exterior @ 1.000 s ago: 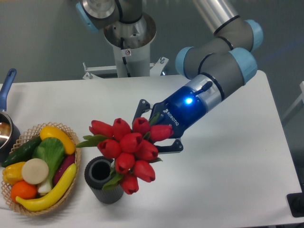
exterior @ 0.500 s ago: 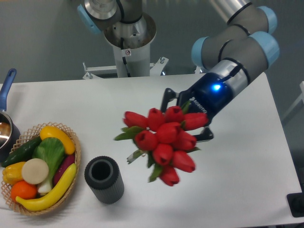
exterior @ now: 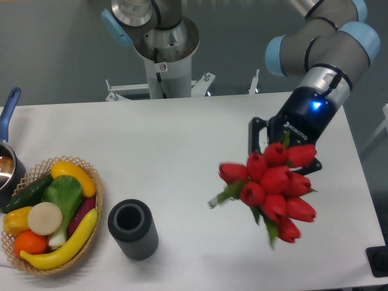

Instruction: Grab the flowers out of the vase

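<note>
The flowers [exterior: 273, 188], a tight bunch of red tulip buds with green leaves, hang in the air over the right side of the table. My gripper [exterior: 284, 148] is shut on their stems just behind the buds, its fingertips mostly hidden by the bunch. The vase [exterior: 133, 229], a dark grey ribbed cylinder, stands upright near the front left of centre. Its round mouth is hollow, and it is well apart from the flowers.
A wicker basket [exterior: 97, 200] with fruit and vegetables sits at the front left, next to the vase. A blue-handled pot [exterior: 8, 159] is at the left edge. The arm's base column [exterior: 160, 48] stands behind the table. A dark object [exterior: 379, 260] is at the front right corner.
The gripper has carried the flowers to the right, from beside the vase's mouth to the right side of the table. The vase has not moved.
</note>
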You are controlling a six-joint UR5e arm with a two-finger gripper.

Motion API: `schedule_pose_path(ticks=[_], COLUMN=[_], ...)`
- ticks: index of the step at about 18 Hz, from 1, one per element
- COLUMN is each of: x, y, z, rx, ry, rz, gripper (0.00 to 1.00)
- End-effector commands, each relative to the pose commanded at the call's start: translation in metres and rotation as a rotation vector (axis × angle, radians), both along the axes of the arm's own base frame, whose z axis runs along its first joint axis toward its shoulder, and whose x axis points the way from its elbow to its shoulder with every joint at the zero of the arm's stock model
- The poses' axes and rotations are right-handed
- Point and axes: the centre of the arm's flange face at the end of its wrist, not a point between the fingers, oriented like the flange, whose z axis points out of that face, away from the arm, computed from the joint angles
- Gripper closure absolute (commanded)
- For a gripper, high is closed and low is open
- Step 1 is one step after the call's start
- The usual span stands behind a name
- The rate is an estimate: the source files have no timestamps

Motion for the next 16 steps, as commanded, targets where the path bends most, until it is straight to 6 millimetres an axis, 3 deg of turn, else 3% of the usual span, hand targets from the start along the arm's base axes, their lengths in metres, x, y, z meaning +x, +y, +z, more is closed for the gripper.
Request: schedule_pose_path(ticks=[5, 10, 14, 16], x=[0.013, 0.016, 0.02, 0.016], y=[-0.018, -0.024, -0.014, -0.01], z=[-0.027, -0.032, -0.045, -0.065], rx=[-0.202, -0.302, -0.406, -0.465], ry=[0.104, 0.12, 0.199, 0.225], rz=[0.079, 0.119, 0.098, 0.08], gripper=[0.85, 0.84, 0.85, 0.86])
